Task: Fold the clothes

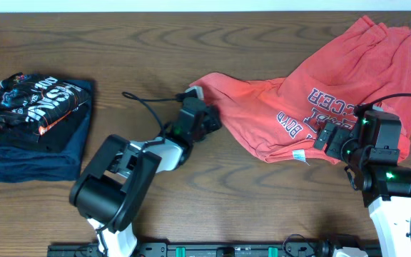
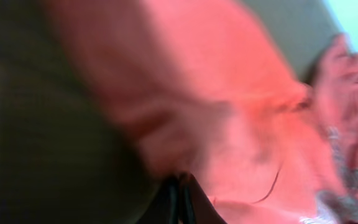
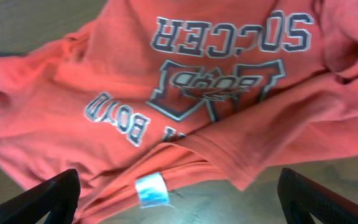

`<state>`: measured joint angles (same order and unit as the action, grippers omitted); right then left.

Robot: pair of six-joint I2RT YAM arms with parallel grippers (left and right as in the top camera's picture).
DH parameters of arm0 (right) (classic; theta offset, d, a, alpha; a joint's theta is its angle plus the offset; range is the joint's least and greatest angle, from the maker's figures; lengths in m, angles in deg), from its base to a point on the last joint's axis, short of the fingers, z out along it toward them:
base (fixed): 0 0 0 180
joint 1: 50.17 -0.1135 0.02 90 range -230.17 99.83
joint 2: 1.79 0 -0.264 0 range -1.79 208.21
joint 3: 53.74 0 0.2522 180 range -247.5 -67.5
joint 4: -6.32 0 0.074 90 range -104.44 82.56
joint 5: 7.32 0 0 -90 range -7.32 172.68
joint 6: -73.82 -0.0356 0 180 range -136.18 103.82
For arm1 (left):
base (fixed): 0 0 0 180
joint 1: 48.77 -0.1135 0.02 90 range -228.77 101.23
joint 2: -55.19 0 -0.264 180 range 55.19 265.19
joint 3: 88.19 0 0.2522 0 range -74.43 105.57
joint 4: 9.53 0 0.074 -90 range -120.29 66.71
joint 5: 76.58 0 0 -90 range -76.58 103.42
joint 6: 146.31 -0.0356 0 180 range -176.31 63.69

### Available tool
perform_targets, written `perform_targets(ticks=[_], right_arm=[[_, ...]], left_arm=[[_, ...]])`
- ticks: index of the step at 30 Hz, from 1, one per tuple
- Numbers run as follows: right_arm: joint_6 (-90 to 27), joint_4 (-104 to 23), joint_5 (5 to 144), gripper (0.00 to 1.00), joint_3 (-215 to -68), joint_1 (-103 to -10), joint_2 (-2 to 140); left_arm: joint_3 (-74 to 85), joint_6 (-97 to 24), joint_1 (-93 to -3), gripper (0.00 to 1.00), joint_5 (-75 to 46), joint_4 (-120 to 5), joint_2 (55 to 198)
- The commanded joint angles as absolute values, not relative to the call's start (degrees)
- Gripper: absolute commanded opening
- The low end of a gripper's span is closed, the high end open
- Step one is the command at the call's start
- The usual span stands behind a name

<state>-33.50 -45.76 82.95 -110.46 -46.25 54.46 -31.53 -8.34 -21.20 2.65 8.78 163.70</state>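
Two claws are seen, one on each arm. The left claw (image 1: 207,118) is closed tight on the tip of the orange-red T-shirt (image 1: 312,93) at the garment's 9 o'clock end. In the blurred left wrist view its fingers (image 2: 180,194) are pressed together at the bottom edge, and red cloth (image 2: 229,93) fills most of the picture. The right claw (image 1: 325,140) is spread wide and is held over the shirt's 6 o'clock hem. In the right wrist view it (image 3: 179,182) is framed by two dark fingers (image 3: 45,200) set far apart, with the hem and a small white label (image 3: 151,188) between them. Whether cloth is touched there cannot be told. One T-shirt is counted, lying unfolded and rumpled on the wooden tabletop (image 1: 191,43), on its right half toward 2 o'clock from the middle. One pile of folded dark garments (image 1: 38,125) is set well apart at 9 o'clock, a black piece with white print on top and navy cloth beneath. How many pieces the pile holds cannot be told. One black cable (image 1: 143,101) is looped near the left arm. The shirt's long axis is laid from the gripped tip at 9 o'clock up toward 2 o'clock, where the cloth is bunched at the tabletop's far edge. The white-edged dark block lettering (image 3: 232,34) is seen upside down from the right wrist, with its letter tops turned toward the 6 o'clock hem.
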Motion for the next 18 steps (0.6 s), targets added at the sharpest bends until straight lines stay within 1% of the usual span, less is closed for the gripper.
perform_targets(ticks=[1,4,9,11,12,13,14,15,16,17,18], right_arm=[[-32.85,-46.27,87.02,0.99,-110.88,-45.94,54.37],[-32.87,-46.09,87.02,0.99,-110.88,-45.94,54.37],[-33.37,-45.79,86.99,0.99,-110.88,-45.94,54.48],[-33.35,-45.83,86.99,0.99,-110.88,-45.94,54.48],[-33.35,-45.83,86.99,0.99,-110.88,-45.94,54.48],[-33.35,-45.83,86.99,0.99,-110.88,-45.97,54.46],[-33.35,-45.85,86.99,0.99,-110.88,-45.97,54.46],[-33.35,-45.94,86.99,0.99,-110.88,-45.97,54.48],[-33.35,-46.05,86.99,0.99,-110.88,-45.97,54.46],[-33.33,-46.20,86.99,0.99,-110.88,-45.97,54.48],[-33.33,-46.33,86.99,0.99,-110.88,-45.94,54.48]], left_arm=[[-31.34,-14.48,-26.29,0.06,1.93,3.40,158.58],[-31.31,-19.34,-32.98,0.06,2.15,0.06,153.01],[-26.90,-19.42,-47.45,0.06,0.32,0.06,144.55],[-24.78,-19.42,-50.49,0.06,-1.83,-0.51,143.46],[-23.31,-19.42,-52.17,0.14,-3.29,-1.25,143.02],[-21.61,-19.42,-53.68,0.35,-5.00,-3.04,142.76],[-20.63,-19.42,-54.33,0.53,-5.91,-4.53,142.71],[-19.53,-19.42,-54.99,0.75,-7.66,-7.13,142.71],[-18.90,-19.42,-55.34,0.89,-9.85,-9.58,142.67],[-18.55,-19.42,-55.51,1.00,-12.80,-12.09,142.65],[-18.61,-19.42,-55.27,0.98,-16.49,-15.13,142.67]])
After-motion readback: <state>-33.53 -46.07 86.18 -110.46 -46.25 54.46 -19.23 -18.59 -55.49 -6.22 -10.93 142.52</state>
